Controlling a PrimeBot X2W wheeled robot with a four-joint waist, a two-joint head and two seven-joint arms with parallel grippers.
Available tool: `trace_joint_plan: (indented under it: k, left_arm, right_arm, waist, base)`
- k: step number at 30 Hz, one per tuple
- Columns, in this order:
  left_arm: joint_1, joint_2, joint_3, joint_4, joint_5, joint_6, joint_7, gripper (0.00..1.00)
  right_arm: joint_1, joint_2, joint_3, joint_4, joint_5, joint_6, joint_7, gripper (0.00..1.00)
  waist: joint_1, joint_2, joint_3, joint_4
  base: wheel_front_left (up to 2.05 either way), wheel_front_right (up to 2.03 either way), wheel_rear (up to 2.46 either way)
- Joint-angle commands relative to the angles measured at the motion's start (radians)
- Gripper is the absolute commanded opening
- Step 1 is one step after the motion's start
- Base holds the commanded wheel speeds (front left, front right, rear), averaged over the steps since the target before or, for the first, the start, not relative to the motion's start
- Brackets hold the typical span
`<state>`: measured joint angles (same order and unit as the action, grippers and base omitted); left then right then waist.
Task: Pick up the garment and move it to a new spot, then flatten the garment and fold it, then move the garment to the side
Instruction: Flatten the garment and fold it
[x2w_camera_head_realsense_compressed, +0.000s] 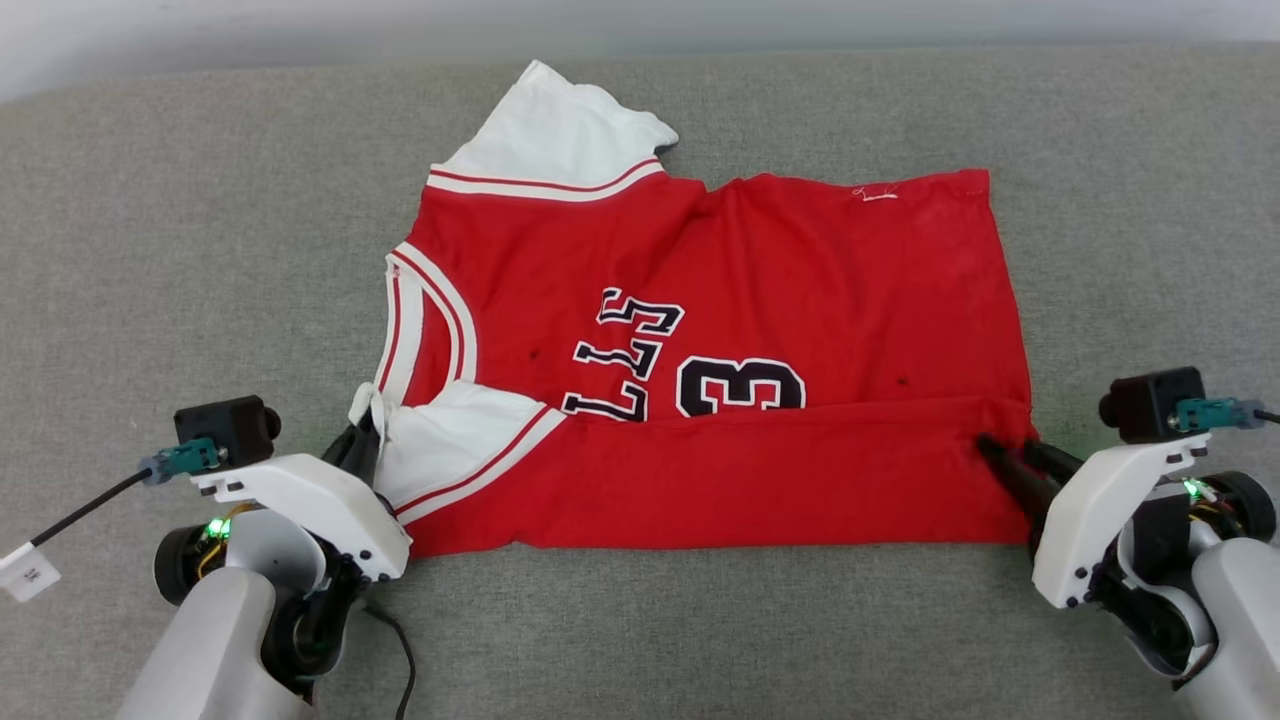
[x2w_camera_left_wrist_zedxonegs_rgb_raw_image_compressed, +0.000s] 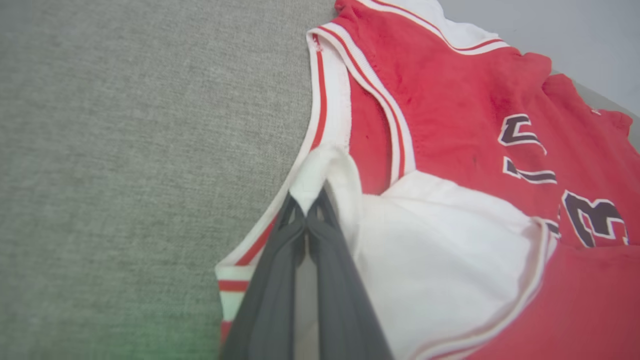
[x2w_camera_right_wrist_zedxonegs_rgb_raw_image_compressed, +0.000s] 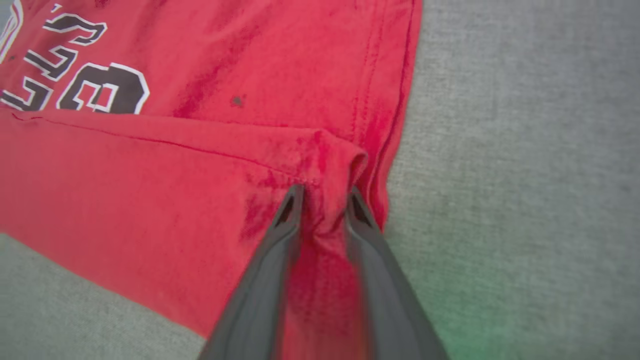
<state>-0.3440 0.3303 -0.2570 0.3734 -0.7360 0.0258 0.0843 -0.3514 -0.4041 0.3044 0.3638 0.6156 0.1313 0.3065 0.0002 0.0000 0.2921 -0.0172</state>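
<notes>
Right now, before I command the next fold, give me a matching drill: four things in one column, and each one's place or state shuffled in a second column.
Things
1. left end effector
2. right end effector
3. far sleeve
4. printed 3

Places or states
A. partly hidden under the folded-over red flap
B. at the red hem corner, cloth between its parted fingers
C. shut on the near sleeve
D. white, lying at the far edge

Pairs: 1-C, 2-B, 3-D, 4-A
</notes>
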Motion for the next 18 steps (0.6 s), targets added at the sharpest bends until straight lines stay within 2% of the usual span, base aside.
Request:
trace_joint_plan:
  k: [1,2,7,12,18]
  left_arm:
    - [-0.015,-0.002,0.000,0.010,-0.003,-0.006,-0.001,0.85]
    - [-0.018,-0.002,0.006,0.023,-0.007,-0.008,-0.009,1.00]
    - [-0.018,0.013,0.031,0.072,-0.034,-0.023,-0.017,1.00]
    - [0.018,0.049,0.049,0.066,-0.053,-0.009,0.020,1.00]
    - [0.066,0.117,0.077,0.016,-0.082,0.026,0.111,1.00]
  right_arm:
    - [-0.003,-0.002,0.013,0.016,0.003,-0.001,-0.008,1.00]
    - [-0.005,-0.004,0.020,0.023,0.009,-0.001,-0.026,1.00]
    - [0.003,-0.014,0.044,-0.001,-0.003,-0.001,-0.173,1.00]
    - [0.050,0.005,0.018,-0.040,-0.037,-0.001,-0.334,1.00]
    - [0.124,0.035,-0.030,-0.105,-0.093,-0.001,-0.450,1.00]
  waist:
    - [-0.0002,0.0000,-0.006,-0.002]
    - [-0.0002,0.0000,-0.012,-0.005]
    - [-0.0002,0.0000,-0.058,-0.017]
    - [-0.0002,0.0000,-0.124,-0.036]
    - [-0.0002,0.0000,-0.200,-0.065]
  base:
    - [0.00,0.00,0.00]
    - [0.00,0.00,0.00]
    - [0.00,0.00,0.00]
    - [0.00,0.00,0.00]
    - [0.00,0.00,0.00]
